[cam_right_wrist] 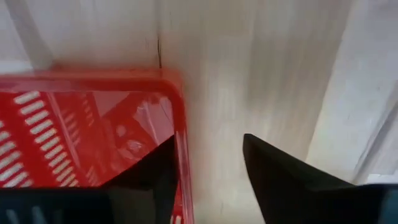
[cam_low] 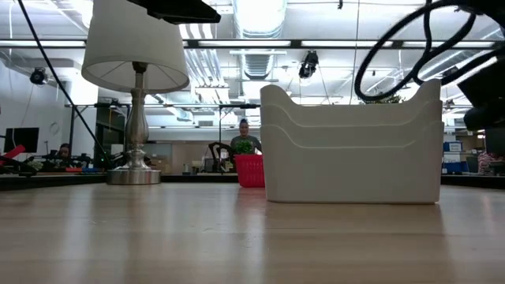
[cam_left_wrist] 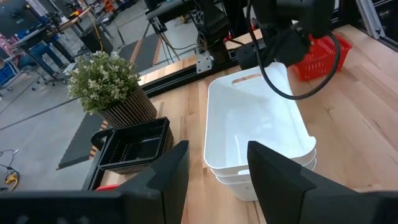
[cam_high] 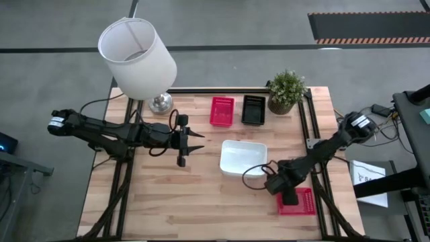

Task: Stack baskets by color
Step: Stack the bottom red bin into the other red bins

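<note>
A red basket (cam_high: 306, 202) lies on the table near the front right corner. My right gripper (cam_high: 289, 195) points down over its left side and is open, one finger inside the basket (cam_right_wrist: 81, 137) and one outside. Nested white baskets (cam_high: 243, 158) sit on the table's middle. Another red basket (cam_high: 222, 111) and a black basket (cam_high: 253, 109) lie side by side at the far edge. My left gripper (cam_high: 195, 141) hangs open above the table, left of the white baskets (cam_left_wrist: 255, 124). My right gripper (cam_right_wrist: 205, 140) stands astride the red basket's side wall (cam_right_wrist: 180, 124) near a corner, coming from above, one finger inside and one outside. Whether either finger touches the wall I cannot tell. The basket lies flat on the table.
A white-shaded lamp (cam_high: 138, 57) stands at the far left corner and a potted plant (cam_high: 285, 91) at the far right, next to the black basket. Bare wood lies along the near edge and the left half (cam_high: 154, 195).
</note>
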Robot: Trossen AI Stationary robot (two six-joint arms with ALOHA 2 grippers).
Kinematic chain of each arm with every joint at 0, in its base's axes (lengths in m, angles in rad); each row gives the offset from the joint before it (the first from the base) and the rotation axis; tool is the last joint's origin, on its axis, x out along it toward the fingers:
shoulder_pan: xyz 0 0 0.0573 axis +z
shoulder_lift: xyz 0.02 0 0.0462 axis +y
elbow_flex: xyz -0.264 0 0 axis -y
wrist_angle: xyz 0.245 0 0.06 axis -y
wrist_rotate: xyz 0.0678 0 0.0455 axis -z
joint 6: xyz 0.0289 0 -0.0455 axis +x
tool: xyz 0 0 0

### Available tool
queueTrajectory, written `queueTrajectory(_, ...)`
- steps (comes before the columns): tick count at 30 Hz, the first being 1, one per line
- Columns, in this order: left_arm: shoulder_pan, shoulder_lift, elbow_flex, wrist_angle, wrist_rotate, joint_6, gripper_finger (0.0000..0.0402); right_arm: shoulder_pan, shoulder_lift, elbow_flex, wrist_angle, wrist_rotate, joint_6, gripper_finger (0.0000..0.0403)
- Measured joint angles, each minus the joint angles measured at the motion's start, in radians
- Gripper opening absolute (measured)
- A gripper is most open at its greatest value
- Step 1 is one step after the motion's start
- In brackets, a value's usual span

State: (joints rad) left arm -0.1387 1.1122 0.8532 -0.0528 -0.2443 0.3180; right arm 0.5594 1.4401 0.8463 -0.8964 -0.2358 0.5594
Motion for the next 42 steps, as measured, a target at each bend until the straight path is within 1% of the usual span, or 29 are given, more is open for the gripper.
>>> queueTrajectory(4, 0.000, 0.000, 0.000, 0.000, 0.000, 0.000, 0.0147, 0.000, 0.016, 0.000, -0.002, -0.009, -0.039, 0.0102)
queueTrajectory(7, 0.000, 0.000, 0.000, 0.000, 0.000, 0.000, 0.0147, -0.001, 0.005, 0.000, -0.002, -0.013, -0.056, 0.0050)
queueTrajectory(9, 0.000, 0.000, 0.000, 0.000, 0.000, 0.000, 0.0147, -0.001, -0.014, 0.000, -0.006, -0.035, -0.066, 0.0020)
queueTrajectory(12, 0.000, 0.000, 0.000, 0.000, 0.000, 0.000, 0.0147, -0.001, -0.055, 0.000, -0.010, -0.094, -0.075, 0.0012)
queueTrajectory(16, 0.000, 0.000, 0.000, 0.000, 0.000, 0.000, 0.0147, -0.001, -0.150, 0.000, -0.010, -0.203, -0.080, 0.0009)
queueTrajectory(18, 0.000, 0.000, 0.000, 0.000, 0.000, 0.000, 0.0147, -0.001, -0.211, 0.000, -0.005, -0.217, -0.043, 0.0009)
queueTrajectory(22, 0.000, 0.000, 0.000, 0.000, 0.000, 0.000, 0.0147, -0.014, -0.349, 0.009, 0.032, -0.212, 0.059, 0.0009)
queueTrajectory(23, 0.000, 0.000, 0.000, 0.000, 0.000, 0.000, 0.0147, -0.020, -0.387, 0.015, 0.048, -0.190, 0.081, 0.0009)
queueTrajectory(25, 0.000, 0.000, 0.000, 0.001, 0.000, 0.000, 0.0147, -0.030, -0.453, 0.027, 0.070, -0.097, 0.124, 0.0009)
queueTrajectory(30, 0.000, 0.000, 0.000, 0.018, 0.000, 0.000, 0.0147, -0.051, -0.570, 0.070, 0.153, 0.254, 0.192, 0.0009)
queueTrajectory(32, 0.000, 0.000, 0.000, 0.018, 0.000, 0.000, 0.0147, -0.072, -0.595, 0.095, 0.176, 0.352, 0.172, 0.0009)
queueTrajectory(34, 0.000, 0.000, 0.000, 0.018, 0.000, 0.002, 0.0147, -0.097, -0.603, 0.127, 0.180, 0.422, 0.129, 0.0009)
queueTrajectory(38, 0.000, 0.000, 0.000, 0.018, 0.000, 0.002, 0.0147, -0.169, -0.571, 0.199, 0.177, 0.571, 0.125, 0.0009)
queueTrajectory(40, 0.000, 0.000, 0.000, 0.019, 0.000, 0.002, 0.0147, -0.219, -0.537, 0.241, 0.177, 0.603, 0.102, 0.0009)
queueTrajectory(42, 0.000, 0.000, 0.000, 0.019, 0.000, 0.002, 0.0147, -0.276, -0.492, 0.289, 0.171, 0.603, 0.066, 0.0009)
